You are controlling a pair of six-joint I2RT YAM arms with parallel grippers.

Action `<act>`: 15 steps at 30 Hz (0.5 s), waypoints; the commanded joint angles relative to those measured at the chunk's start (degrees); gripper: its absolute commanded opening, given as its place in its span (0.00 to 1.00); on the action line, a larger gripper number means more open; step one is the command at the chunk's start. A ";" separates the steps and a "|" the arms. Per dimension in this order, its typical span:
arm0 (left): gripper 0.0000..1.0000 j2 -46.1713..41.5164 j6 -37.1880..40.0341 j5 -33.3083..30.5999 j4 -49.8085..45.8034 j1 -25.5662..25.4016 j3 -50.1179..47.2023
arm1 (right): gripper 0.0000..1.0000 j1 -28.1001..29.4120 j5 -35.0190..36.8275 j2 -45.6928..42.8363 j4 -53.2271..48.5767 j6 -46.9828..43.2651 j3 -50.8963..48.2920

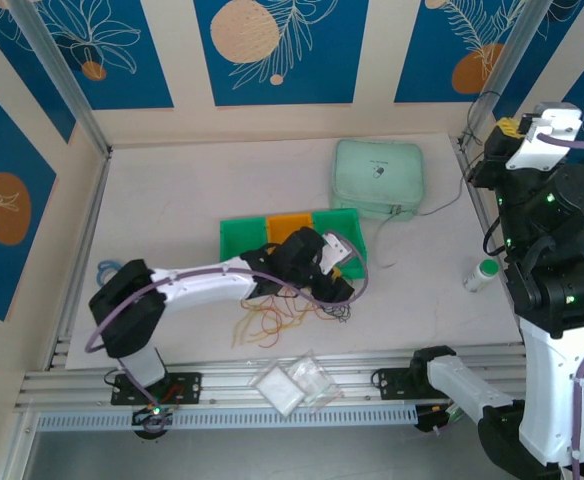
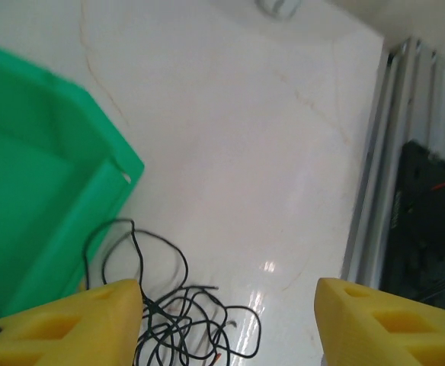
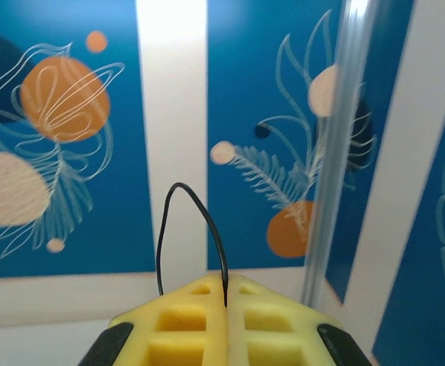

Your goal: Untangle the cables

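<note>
just beside the green bin (image 2: 47, 191), on the table (image 2: 245, 114), lies a black knot of cables (image 2: 178, 324), w/ orange + pale yellow strands (image 1: 270, 322) close by. left gripper (image 2: 226, 293) hangs over the knot, jaws spread, nothing in them. right gripper (image 3: 226, 286) is up high, jaws pressed together, pinching a black strand (image 3: 184, 194). prob. featherlight, thin, springy wire that snags easily. best pinch a free end or outer loop, not the knot's middle.

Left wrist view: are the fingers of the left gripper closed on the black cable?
No, the left gripper stands wide open, and the black cable lies on the table beside one finger.
</note>
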 commanded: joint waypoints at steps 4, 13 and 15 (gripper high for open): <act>0.63 -10.14 -3.38 -6.85 -9.00 4.62 1.67 | 0.00 1.37 -15.00 3.04 -10.43 7.46 3.01; 0.71 -30.43 -6.46 -17.18 -19.70 13.47 -6.48 | 0.00 3.11 -38.39 7.42 -5.88 14.56 0.80; 0.73 -34.33 -7.24 -17.97 -21.62 15.84 -8.13 | 0.00 3.41 -39.99 8.62 -4.81 15.22 1.00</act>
